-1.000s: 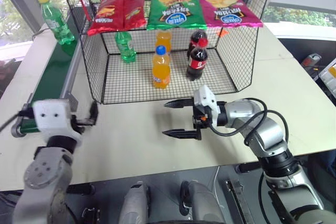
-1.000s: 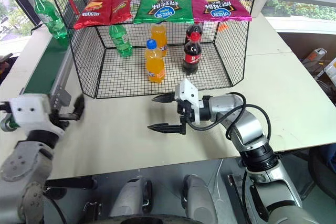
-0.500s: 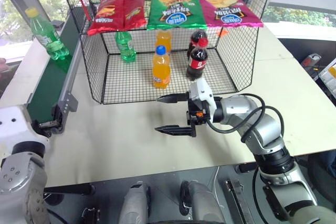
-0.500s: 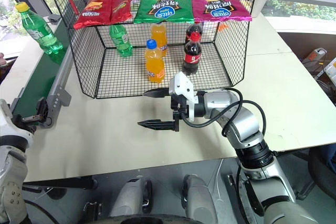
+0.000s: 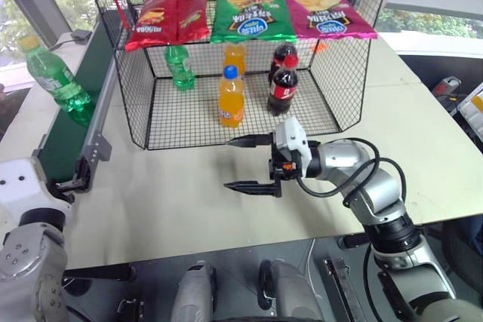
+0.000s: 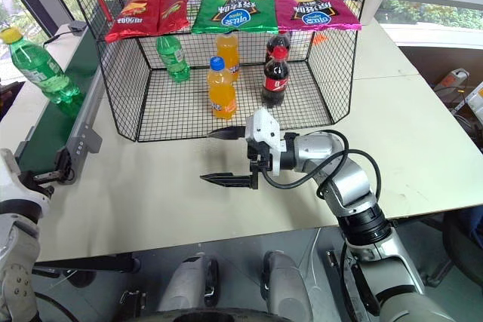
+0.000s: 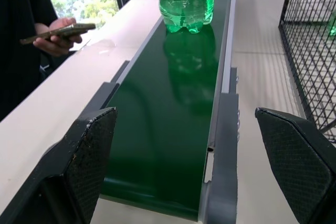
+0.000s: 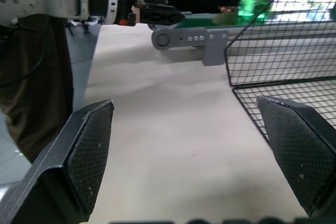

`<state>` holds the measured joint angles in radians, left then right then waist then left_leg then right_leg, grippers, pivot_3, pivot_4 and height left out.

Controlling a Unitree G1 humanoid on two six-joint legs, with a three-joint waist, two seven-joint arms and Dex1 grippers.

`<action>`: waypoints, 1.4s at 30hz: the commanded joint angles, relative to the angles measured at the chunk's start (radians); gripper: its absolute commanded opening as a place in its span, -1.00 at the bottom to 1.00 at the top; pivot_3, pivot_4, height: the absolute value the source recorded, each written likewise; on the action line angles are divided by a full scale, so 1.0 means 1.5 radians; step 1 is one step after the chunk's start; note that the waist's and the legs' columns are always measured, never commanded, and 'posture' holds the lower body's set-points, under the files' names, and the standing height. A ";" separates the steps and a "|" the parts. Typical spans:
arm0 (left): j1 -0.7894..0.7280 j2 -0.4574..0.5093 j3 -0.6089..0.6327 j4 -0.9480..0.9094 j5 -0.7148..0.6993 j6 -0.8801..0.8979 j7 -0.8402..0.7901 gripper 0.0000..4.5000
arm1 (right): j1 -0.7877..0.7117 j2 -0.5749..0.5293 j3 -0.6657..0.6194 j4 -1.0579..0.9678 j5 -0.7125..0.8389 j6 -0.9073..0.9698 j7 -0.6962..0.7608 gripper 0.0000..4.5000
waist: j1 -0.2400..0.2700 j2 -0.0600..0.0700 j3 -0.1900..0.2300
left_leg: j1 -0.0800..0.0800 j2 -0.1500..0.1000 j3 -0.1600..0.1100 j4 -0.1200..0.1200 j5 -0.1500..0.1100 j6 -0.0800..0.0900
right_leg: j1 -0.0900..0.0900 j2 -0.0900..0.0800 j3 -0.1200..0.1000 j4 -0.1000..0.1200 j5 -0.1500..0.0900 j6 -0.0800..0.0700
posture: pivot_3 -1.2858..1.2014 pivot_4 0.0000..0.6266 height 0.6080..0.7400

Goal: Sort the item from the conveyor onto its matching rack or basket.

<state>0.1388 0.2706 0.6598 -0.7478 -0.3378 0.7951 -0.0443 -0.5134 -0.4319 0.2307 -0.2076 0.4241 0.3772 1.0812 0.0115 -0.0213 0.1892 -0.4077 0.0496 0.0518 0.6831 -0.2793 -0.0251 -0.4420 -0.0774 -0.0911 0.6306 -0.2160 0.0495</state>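
Two grippers stood with their fingers spread wide and nothing between them. The right gripper point(image 5: 247, 164) hung over the bare white table point(image 5: 189, 201), its black fingers pointing toward the robot's left, just in front of the open side of the wire cage point(image 5: 351, 81). The left gripper point(image 7: 191, 166) sat at the near end of the conveyor point(image 6: 53, 122), its two pads standing either side of the belt's end without touching anything (the right wrist view showed it from the side, level with the end roller).

Farther up the dark green belt stood the green bottle point(image 5: 56, 81), upright, yellow cap on top, well apart from the left gripper and beside the cage's left wall. In the left wrist view its base rested on the belt, mirrored in the glossy surface.

Inside the cage, on the grid floor, an orange soda bottle point(image 5: 231, 97) stood nearest the front, with a cola bottle point(image 5: 283, 88) to its right. Behind them stood another green bottle point(image 5: 179, 67), another orange one and another cola. Three crisp bags hung across the top: red point(image 5: 167, 16), green point(image 5: 253, 13) and pink point(image 5: 328, 14).

Beyond the conveyor a person in a dark top held a phone in one hand point(image 7: 55, 35).
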 commanded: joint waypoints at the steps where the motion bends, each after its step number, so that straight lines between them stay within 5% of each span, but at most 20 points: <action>1: -0.009 0.017 0.010 -0.002 -0.001 -0.024 -0.003 0.95 | -0.003 0.004 0.002 -0.007 -0.010 -0.017 -0.007 1.00 | 0.000 0.000 0.000 | 0.000 0.000 0.000 0.000 0.000 0.000 | 0.000 0.000 0.000 0.000 0.000 0.000 | 0.03 -0.52 1.00; 26: -0.043 0.045 0.020 0.043 0.026 -0.054 0.037 0.95 | 0.006 -0.003 0.005 -0.001 -0.027 -0.012 -0.018 1.00 | 0.001 0.000 0.000 | 0.000 0.000 0.000 0.000 0.000 0.000 | 0.000 0.000 0.000 0.000 0.000 0.000 | 0.03 -0.52 1.00; 29: -0.038 0.041 0.008 0.045 0.023 -0.070 0.024 0.60 | 0.005 -0.001 0.005 0.000 -0.027 -0.010 -0.021 1.00 | 0.001 0.000 0.000 | 0.000 0.000 0.000 0.000 0.000 0.000 | 0.000 0.000 0.000 0.000 0.000 0.000 | 0.03 -0.52 1.00; 31: -0.035 0.035 0.005 0.039 0.020 -0.075 0.021 0.19 | 0.003 -0.001 0.005 0.000 -0.027 -0.008 -0.023 1.00 | 0.001 0.000 0.000 | 0.000 0.000 0.000 0.000 0.000 0.000 | 0.000 0.000 0.000 0.000 0.000 0.000 | 0.03 -0.52 1.00; 42: -0.109 0.070 0.054 -0.002 0.010 -0.080 0.056 0.18 | -0.007 -0.001 -0.020 0.005 -0.005 0.026 -0.036 1.00 | 0.001 0.000 0.000 | 0.000 0.000 0.000 0.000 0.000 0.000 | 0.000 0.000 0.000 0.000 0.000 0.000 | 0.03 -0.52 1.00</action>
<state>-0.0090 0.3485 0.7138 -0.6755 -0.3021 0.6883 0.0475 -0.5056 -0.4348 0.2406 -0.1905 0.3892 0.4122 1.0316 0.0123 -0.0215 0.1891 -0.4081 0.0497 0.0524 0.6831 -0.2793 -0.0251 -0.4420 -0.0777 -0.0913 0.6303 -0.2157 0.0499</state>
